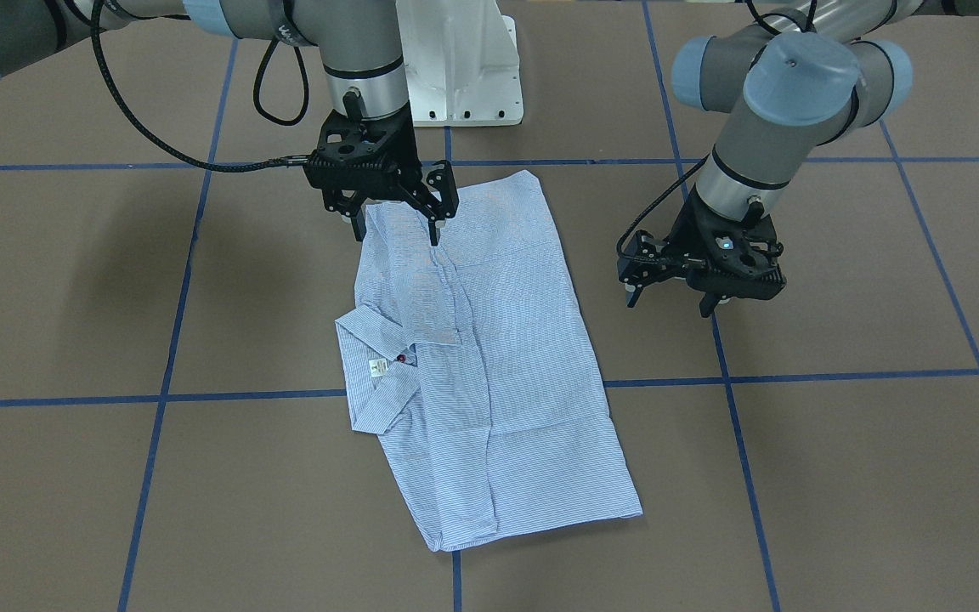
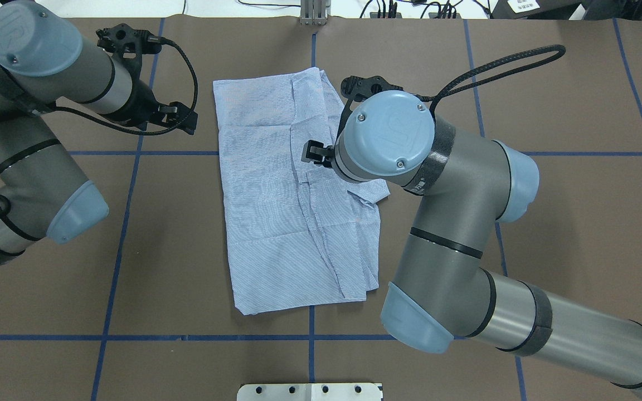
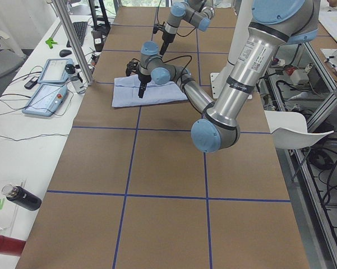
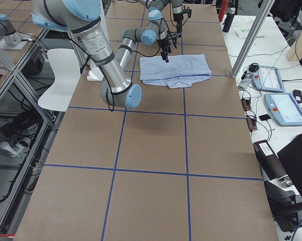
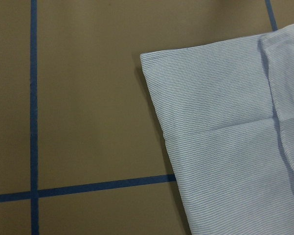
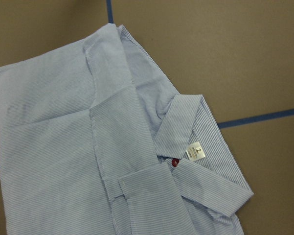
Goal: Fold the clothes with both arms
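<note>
both jaws released: your right gripper hovers over the shirt corner, likely to grab; left gripper idles beside it.

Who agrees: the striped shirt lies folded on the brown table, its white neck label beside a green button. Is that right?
No. The button beside the white neck label is dark red, not green; the right wrist view shows it. The striped shirt does lie folded on the brown table.
</note>
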Controlling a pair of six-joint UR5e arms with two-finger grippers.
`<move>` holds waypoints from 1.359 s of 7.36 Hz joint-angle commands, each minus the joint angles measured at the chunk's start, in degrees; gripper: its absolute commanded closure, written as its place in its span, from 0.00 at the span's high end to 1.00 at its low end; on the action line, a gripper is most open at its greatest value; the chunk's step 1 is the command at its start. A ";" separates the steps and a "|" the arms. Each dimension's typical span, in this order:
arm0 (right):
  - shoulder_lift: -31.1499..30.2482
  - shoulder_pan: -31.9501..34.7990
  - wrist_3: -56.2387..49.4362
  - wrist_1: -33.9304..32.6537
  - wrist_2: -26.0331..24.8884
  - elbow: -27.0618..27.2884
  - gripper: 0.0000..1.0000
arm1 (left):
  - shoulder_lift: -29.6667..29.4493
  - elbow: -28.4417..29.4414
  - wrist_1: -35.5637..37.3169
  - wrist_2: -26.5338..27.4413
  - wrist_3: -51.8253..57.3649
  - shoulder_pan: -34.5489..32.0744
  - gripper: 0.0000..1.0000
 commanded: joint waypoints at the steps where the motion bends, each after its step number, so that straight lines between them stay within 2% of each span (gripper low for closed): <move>1: 1.06 -0.05 -7.69 3.47 -1.61 -2.43 0.98 | 2.97 -2.25 0.09 -0.07 6.62 -0.36 1.00; 3: 10.42 -0.40 -11.39 1.99 -0.82 -16.70 1.00 | 4.21 -2.78 0.09 -0.42 10.33 -0.89 1.00; 4: 16.30 -0.40 -14.97 -1.76 -0.82 -24.43 1.00 | 4.21 -2.78 0.09 -0.86 10.34 -0.89 1.00; 5: 22.37 -0.58 -20.49 -8.84 -1.25 -30.60 1.00 | 4.21 -2.78 0.09 -0.87 10.34 -0.89 1.00; 8: 29.27 -3.20 -26.86 -11.02 -3.44 -43.45 1.00 | 4.21 -2.87 0.09 -0.95 10.16 -0.89 1.00; 9: 29.28 -4.17 -29.92 -11.63 -4.94 -45.23 1.00 | 4.38 -2.87 0.09 -1.56 10.16 -0.89 1.00; 10: 29.54 -4.79 -33.34 -14.95 -5.73 -45.77 1.00 | 4.56 -3.39 0.09 -1.57 9.99 -0.80 1.00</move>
